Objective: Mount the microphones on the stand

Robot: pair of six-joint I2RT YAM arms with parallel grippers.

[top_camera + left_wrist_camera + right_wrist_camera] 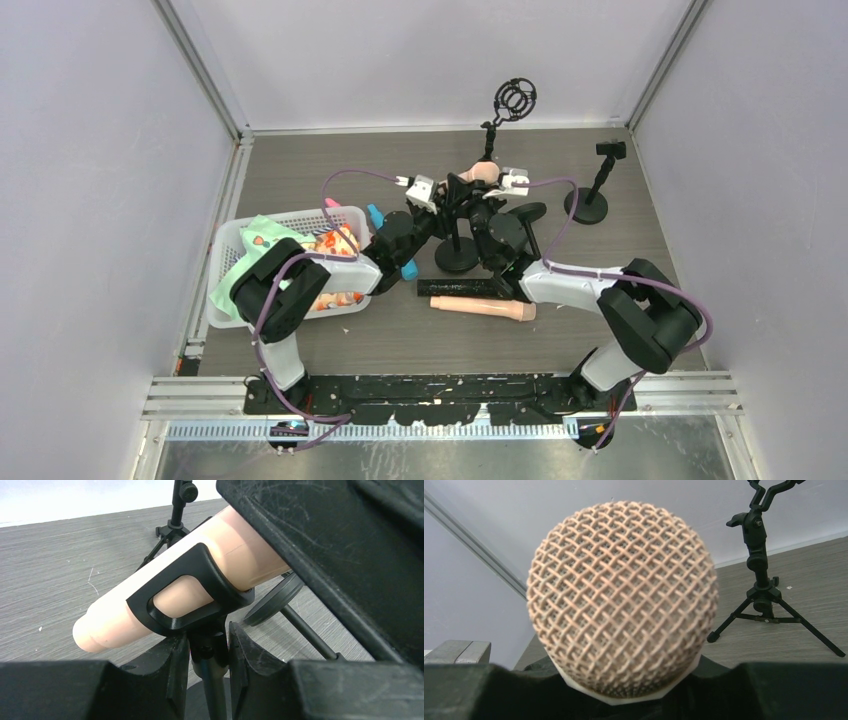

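Observation:
A peach-beige microphone [115,615] lies tilted in the black clip [200,575] of the middle stand [457,255]. Its mesh head [621,595] fills the right wrist view. My left gripper [210,640] is shut on the stand's post just under the clip; in the top view it [450,197] is left of the clip. My right gripper [488,190] is shut on the microphone's upper body; its fingers [350,555] press on the barrel. A second peach microphone [485,308] and a black microphone [460,288] lie on the table. A blue microphone [408,268] shows partly under my left arm.
A white basket [240,235] with cloth and toys stands at the left. A round-base stand with a clip [590,200] is at the right. A tripod stand with a ring mount [513,100] is at the back, also in the right wrist view [764,595]. A black disc base [525,213] lies beside my right arm.

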